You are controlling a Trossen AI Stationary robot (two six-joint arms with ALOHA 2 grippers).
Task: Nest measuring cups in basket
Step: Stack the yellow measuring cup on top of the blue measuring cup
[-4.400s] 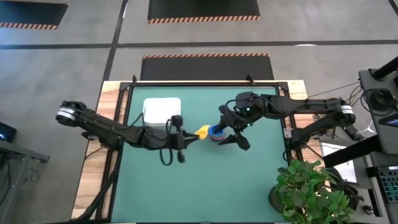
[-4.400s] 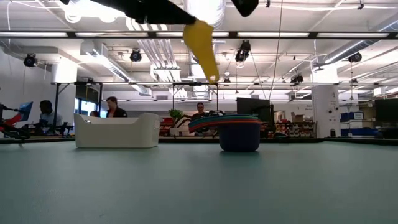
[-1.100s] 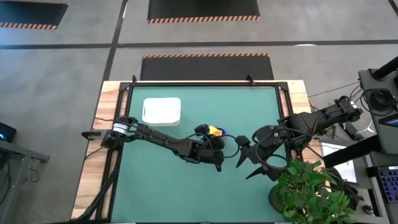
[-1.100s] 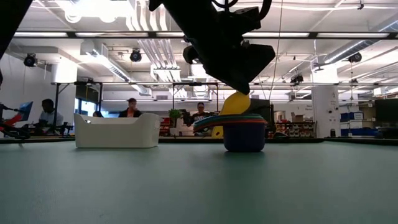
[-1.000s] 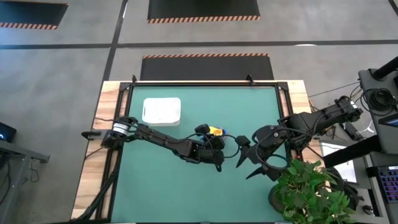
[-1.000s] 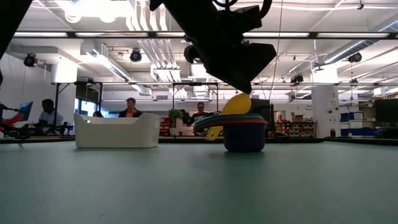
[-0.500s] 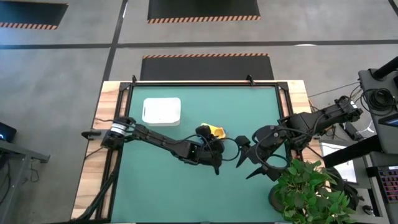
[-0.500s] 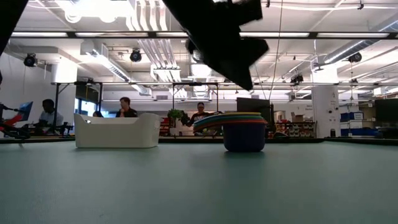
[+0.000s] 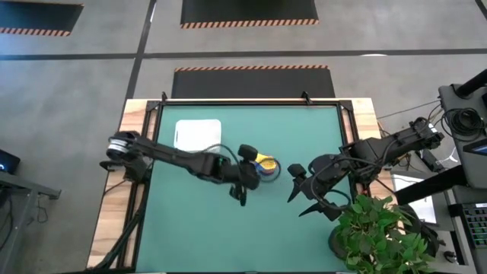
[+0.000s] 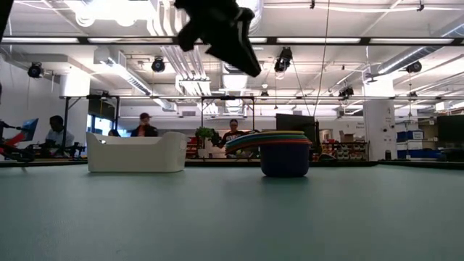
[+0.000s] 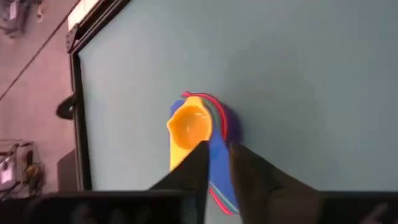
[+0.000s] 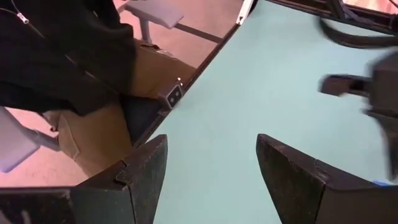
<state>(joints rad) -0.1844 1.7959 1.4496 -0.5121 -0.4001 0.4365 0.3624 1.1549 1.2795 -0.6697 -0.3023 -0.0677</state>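
The measuring cups stand nested in one stack on the table's middle, the yellow one on top. From table height the stack rests on its dark blue bottom cup, with coloured rims fanned above. My left gripper hangs above and just left of the stack, touching nothing. Its fingers stand a narrow gap apart. The white basket sits toward the far left, with no cups showing in it. My right gripper waits open over the table's right part.
A potted plant stands at the table's near right corner, close to the right arm. Bare green mat lies in front of the stack and basket. A person is beside the table's edge, and other people are in the room behind.
My left gripper has let the yellow cup go, risen clear of the stack and drawn back toward the table's left. The yellow cup, tilted on the rims a second ago, has dropped level into the stack. The right arm has barely shifted.
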